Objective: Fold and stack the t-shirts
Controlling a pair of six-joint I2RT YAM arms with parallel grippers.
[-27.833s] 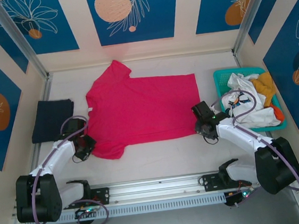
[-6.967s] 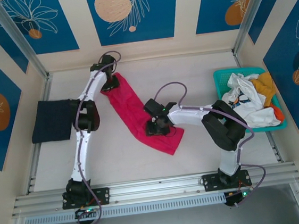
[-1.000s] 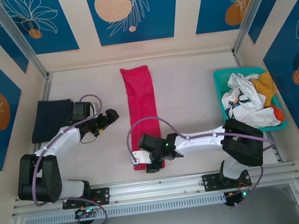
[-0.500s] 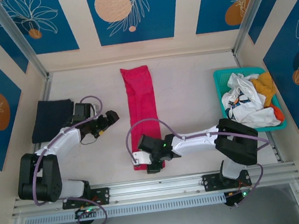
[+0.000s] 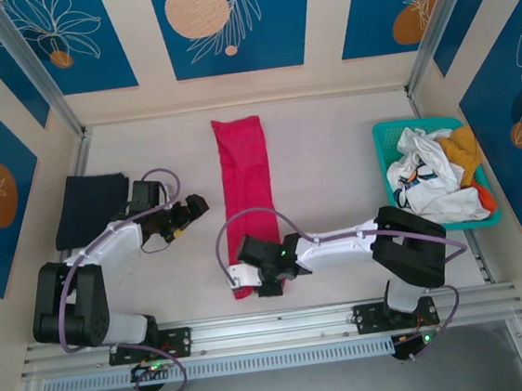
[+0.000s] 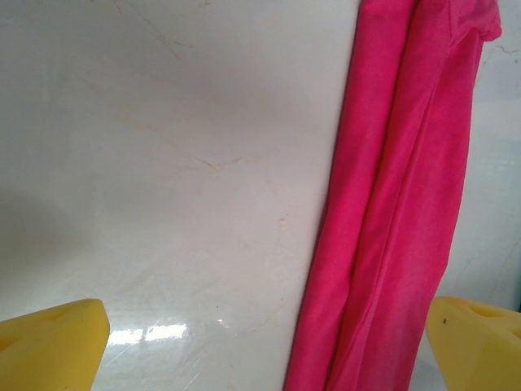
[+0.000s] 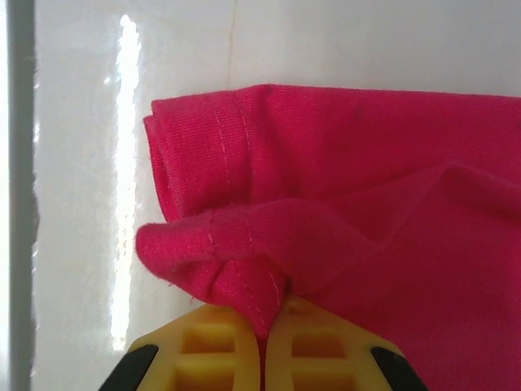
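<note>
The bright magenta-pink cloth t-shirt (image 5: 247, 192), folded into 1 long narrow strip, lies down the middle of the white table (image 5: 331, 151). The right gripper (image 7: 264, 330) has its 2 yellow fingers pressed together on a raised pinch of the strip's near hem. The left gripper (image 6: 264, 346) hovers just left of the strip, jaws spread wide, holding nothing. A folded dark navy t-shirt (image 5: 89, 206) lies at the far left. A white t-shirt (image 5: 428, 183) and a yellow-orange t-shirt (image 5: 466, 149) sit in the teal plastic mesh basket (image 5: 386, 140).

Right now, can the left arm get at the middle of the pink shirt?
Probably yes. The left gripper is open beside the pink shirt, with bare table between them. The right gripper is shut on the shirt's near end, clear of the middle.
</note>
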